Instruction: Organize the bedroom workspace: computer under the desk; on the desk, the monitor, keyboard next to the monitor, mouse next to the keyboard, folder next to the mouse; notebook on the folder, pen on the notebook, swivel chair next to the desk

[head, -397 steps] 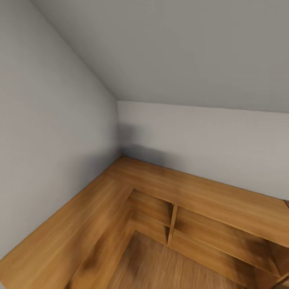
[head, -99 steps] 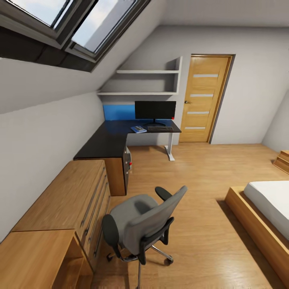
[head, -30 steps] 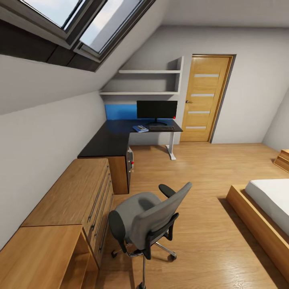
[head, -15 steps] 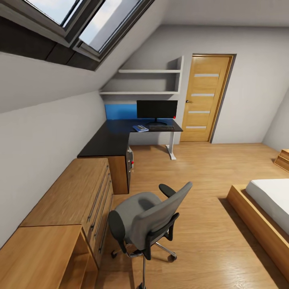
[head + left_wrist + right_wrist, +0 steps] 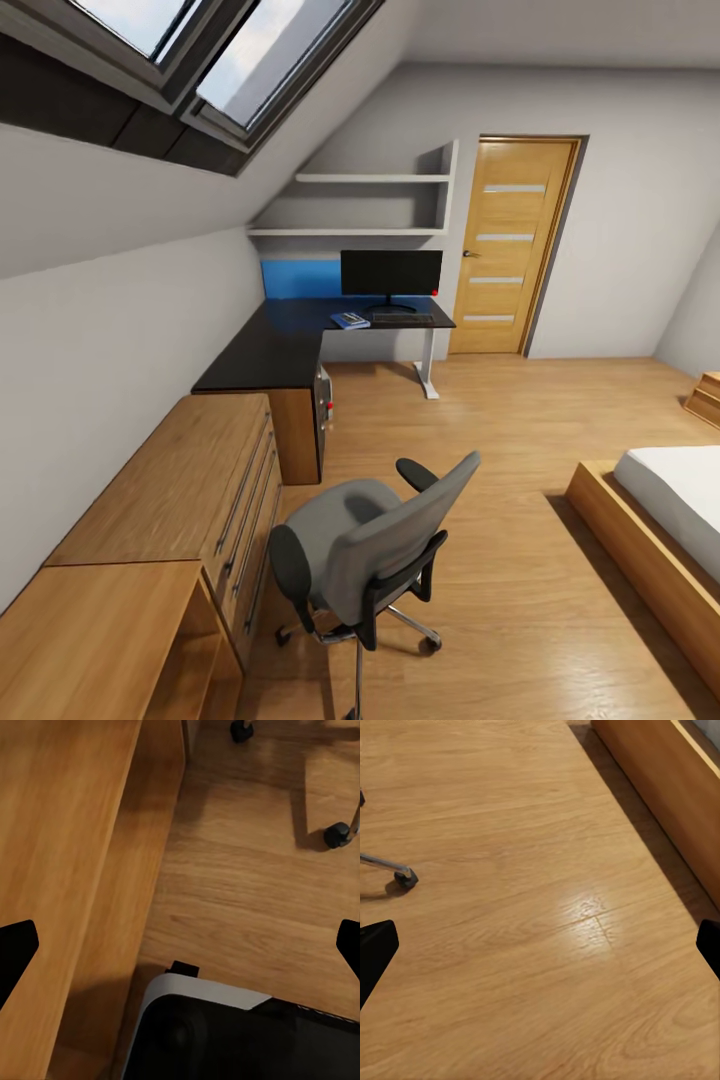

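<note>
The swivel chair (image 5: 370, 545) stands in the near foreground on the wood floor, its back toward me and its grey seat bare. Far behind it is the black-topped desk (image 5: 265, 355). On the desk's far wing stand the monitor (image 5: 390, 272), the keyboard (image 5: 403, 318) in front of it, and the blue folder (image 5: 349, 320) to the keyboard's left. The computer (image 5: 323, 395) sits under the desk's near wing. Mouse, notebook and pen are too small to make out. My left gripper (image 5: 180, 949) and right gripper (image 5: 540, 945) hang open over the floor, holding nothing.
A wooden drawer chest (image 5: 190, 480) runs along the left wall between me and the desk. A bed (image 5: 665, 510) with a wooden frame (image 5: 660, 787) is at the right. A closed door (image 5: 510, 245) is beside the desk. Chair casters (image 5: 337, 834) lie near my base (image 5: 225, 1035).
Long ago the head view faced a bare wall corner; it now faces the room. Over the last second the view barely shifted and nothing in the room moved.
</note>
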